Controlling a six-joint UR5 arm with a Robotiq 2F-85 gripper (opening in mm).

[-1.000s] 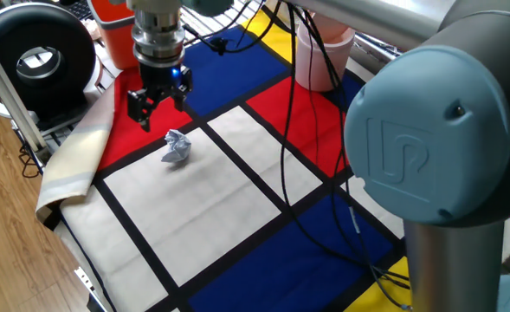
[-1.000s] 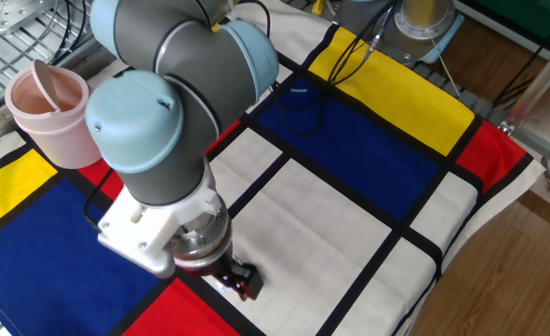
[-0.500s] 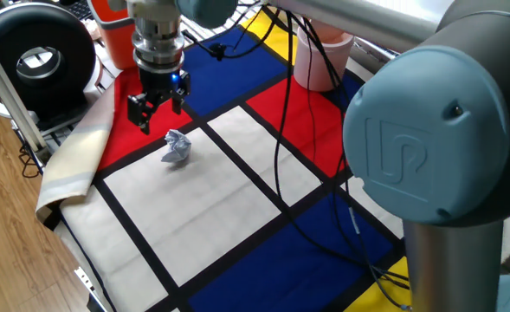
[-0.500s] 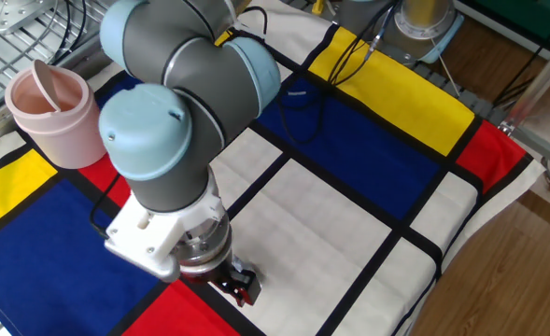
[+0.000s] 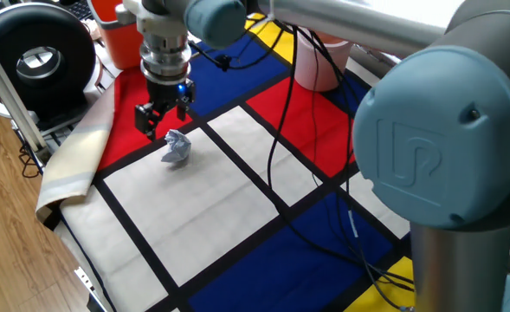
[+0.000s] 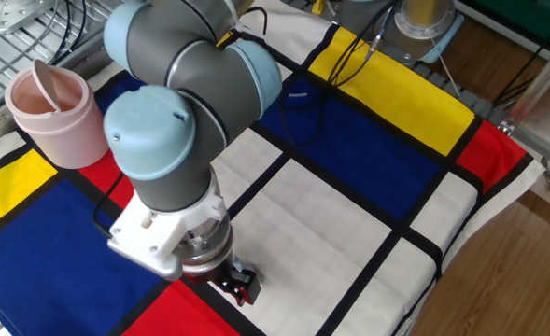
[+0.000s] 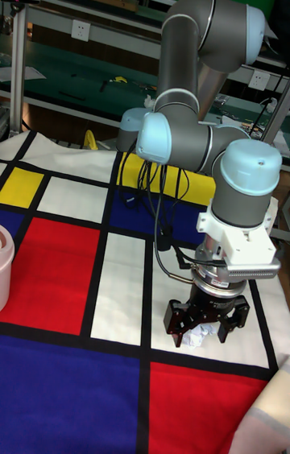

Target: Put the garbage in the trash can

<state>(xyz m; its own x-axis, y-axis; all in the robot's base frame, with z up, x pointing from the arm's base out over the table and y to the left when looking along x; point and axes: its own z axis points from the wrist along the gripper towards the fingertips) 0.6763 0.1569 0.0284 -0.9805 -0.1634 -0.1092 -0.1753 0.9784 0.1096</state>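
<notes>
So far nothing is binned: the hand [image 5: 163, 117], fingers apart, hangs just above the garbage [image 5: 177, 147] on the surface [image 5: 194, 208], well apart from the trash can [image 6: 55, 112].

Cloth [image 5: 237, 208] w/ red, blue, yellow, white blocks, black lines btwn; pale pink bin [image 6: 55, 112]; white-grey paper wad [image 5: 177, 147]; grey arm [image 6: 186, 56] w/ light blue caps; orange bin [image 5: 116, 22]; black gripper [image 7: 206, 323]
</notes>
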